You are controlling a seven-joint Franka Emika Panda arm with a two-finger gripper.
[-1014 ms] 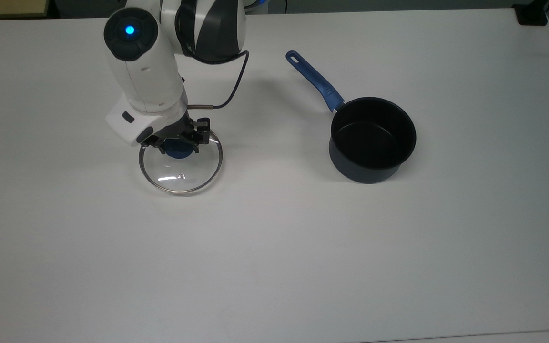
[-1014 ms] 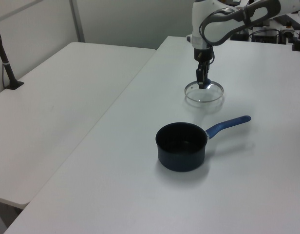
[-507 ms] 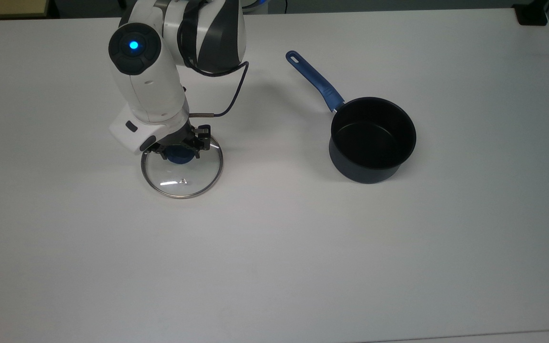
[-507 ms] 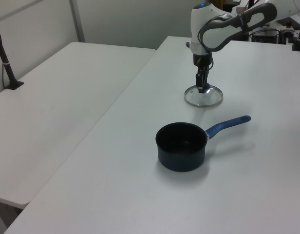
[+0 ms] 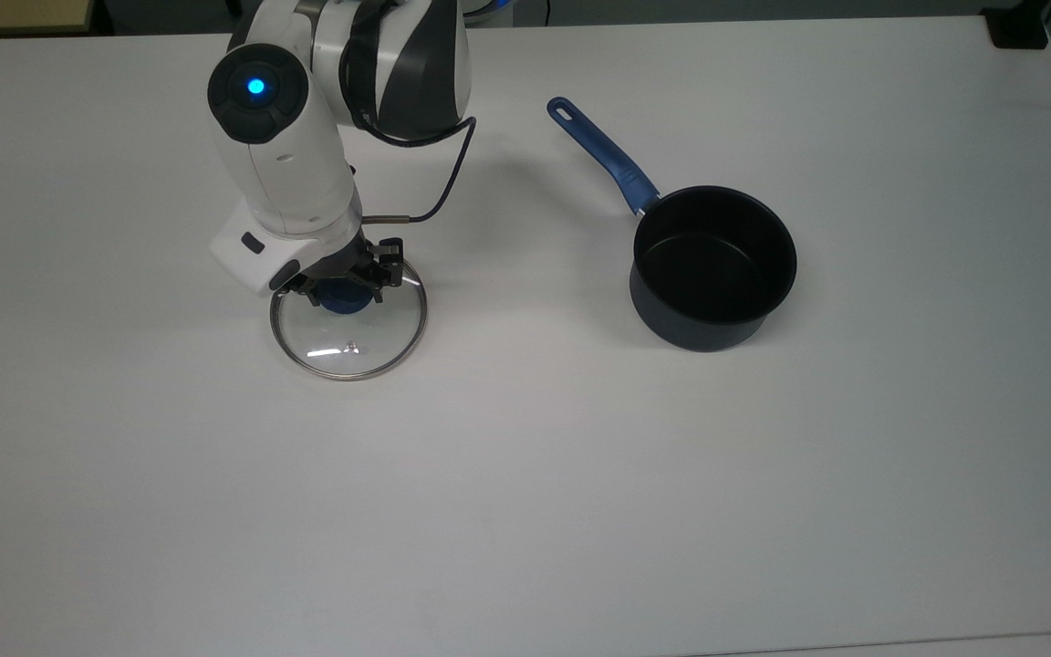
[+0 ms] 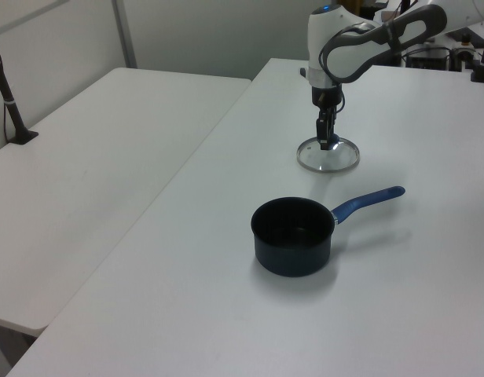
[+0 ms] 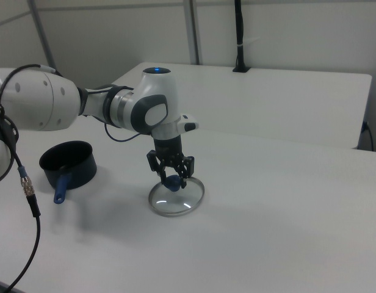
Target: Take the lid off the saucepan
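- While the glass lid (image 5: 348, 328) lies flat on the white table (image 5: 525, 474), the gripper (image 5: 343, 285) stands over its blue centre knob (image 5: 340, 297), one finger on each side of it.
- From the right view, the fingers (image 7: 156, 171) straddle the knob (image 7: 172, 182) with the jaws clamped on it.
- Off the pot entirely, the lid (image 7: 176, 196) sits well apart from the saucepan (image 5: 712, 266), toward the top view's left.
- Uncovered, the saucepan (image 6: 293, 236) stands upright with its black inside in plain sight.
- Its long blue handle (image 5: 606, 157) points toward the top view's upper left, the hole at the far end.
- Near the lid's front edge in the top view, a small vent hole (image 5: 349, 346) shows through the glass.
- Above the gripper (image 6: 327, 139) the white arm (image 5: 284, 155) rises steeply, with a blue light (image 5: 255, 87) lit on its joint cap.
- A dark cable (image 5: 445, 173) loops from the arm down to the wrist.
- In the left view a second white table (image 6: 93, 181) stands alongside.
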